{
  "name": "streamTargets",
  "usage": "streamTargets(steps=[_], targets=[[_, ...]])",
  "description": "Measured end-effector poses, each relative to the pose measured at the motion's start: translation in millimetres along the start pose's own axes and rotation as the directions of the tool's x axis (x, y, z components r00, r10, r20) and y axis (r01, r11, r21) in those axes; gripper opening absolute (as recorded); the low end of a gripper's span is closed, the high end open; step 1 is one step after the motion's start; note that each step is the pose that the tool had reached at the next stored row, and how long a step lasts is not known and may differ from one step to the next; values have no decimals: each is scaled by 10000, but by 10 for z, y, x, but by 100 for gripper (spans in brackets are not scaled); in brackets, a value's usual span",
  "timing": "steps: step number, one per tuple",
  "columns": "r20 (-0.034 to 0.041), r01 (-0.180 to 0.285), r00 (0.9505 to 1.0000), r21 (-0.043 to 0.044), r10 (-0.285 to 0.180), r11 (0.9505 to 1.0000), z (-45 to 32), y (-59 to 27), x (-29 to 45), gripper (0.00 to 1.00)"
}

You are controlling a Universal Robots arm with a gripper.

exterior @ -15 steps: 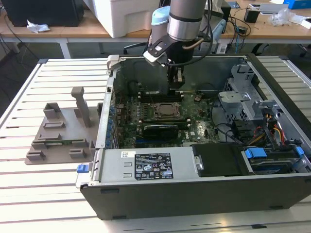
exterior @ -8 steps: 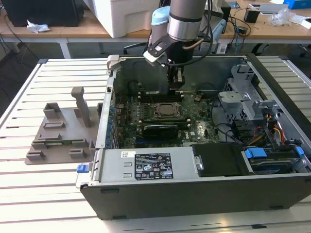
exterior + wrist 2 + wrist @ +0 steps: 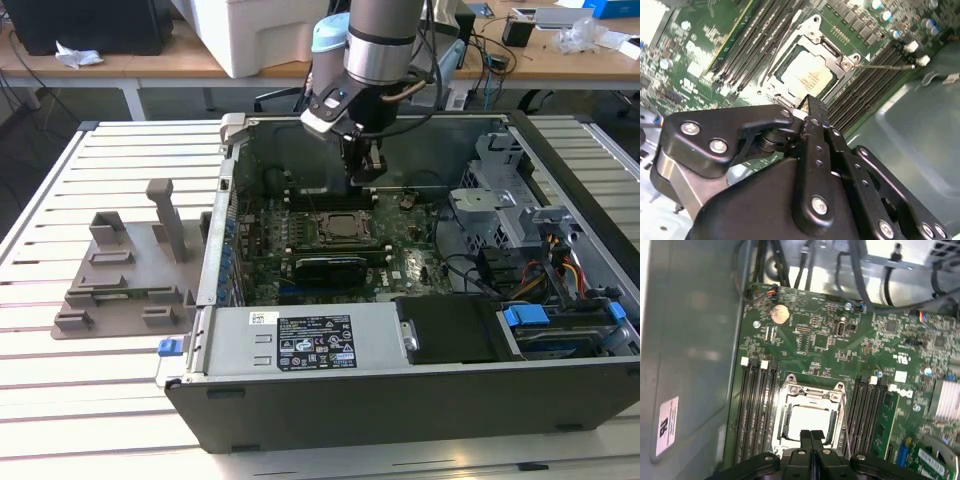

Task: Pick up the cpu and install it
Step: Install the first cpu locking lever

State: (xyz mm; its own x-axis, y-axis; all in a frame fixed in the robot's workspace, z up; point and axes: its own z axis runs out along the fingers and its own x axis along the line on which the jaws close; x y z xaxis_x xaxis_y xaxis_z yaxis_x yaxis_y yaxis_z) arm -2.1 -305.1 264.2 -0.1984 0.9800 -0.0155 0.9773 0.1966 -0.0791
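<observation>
We see the chip's dull silvery metal top, its shiny metal frame, a glossy green board, matt black gripper, perhaps painted grey metal case wall.

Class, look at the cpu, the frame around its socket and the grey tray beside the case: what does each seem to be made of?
cpu: probably metal on top, a pale, flat, matte-silvery plate.
socket frame: likely bare steel, bright with glints and screw heads.
grey tray: seemingly moulded plastic, a uniform dull grey with blocky ribs.
The black end effector looks like matte-finished metal with screws; this is uncertain.
</observation>
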Motion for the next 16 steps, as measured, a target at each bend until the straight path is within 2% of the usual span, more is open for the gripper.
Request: streamTargets(steps=[1,2,4,5,7,9,10,12,13,15,16], targets=[[21,289,9996,-5,-289,9996,0,0,0,11],[59,782,9969,-11,-782,9969,0,0,0,11],[97,1258,9920,-14,-1258,9921,0,0,0,11],[123,1586,9873,-16,-1586,9873,0,0,0,11],[150,1929,9811,-17,-1928,9812,0,0,0,11],[217,2752,9612,-15,-2751,9614,1,0,0,11],[251,3178,9479,-12,-3177,9482,1,0,0,11],[278,3526,9354,-9,-3524,9358,1,0,0,11],[309,3914,9198,-4,-3912,9202,0,0,0,11],[353,4457,8946,5,-4455,8952,0,0,0,11],[367,4627,8859,9,-4624,8865,0,0,0,11]])
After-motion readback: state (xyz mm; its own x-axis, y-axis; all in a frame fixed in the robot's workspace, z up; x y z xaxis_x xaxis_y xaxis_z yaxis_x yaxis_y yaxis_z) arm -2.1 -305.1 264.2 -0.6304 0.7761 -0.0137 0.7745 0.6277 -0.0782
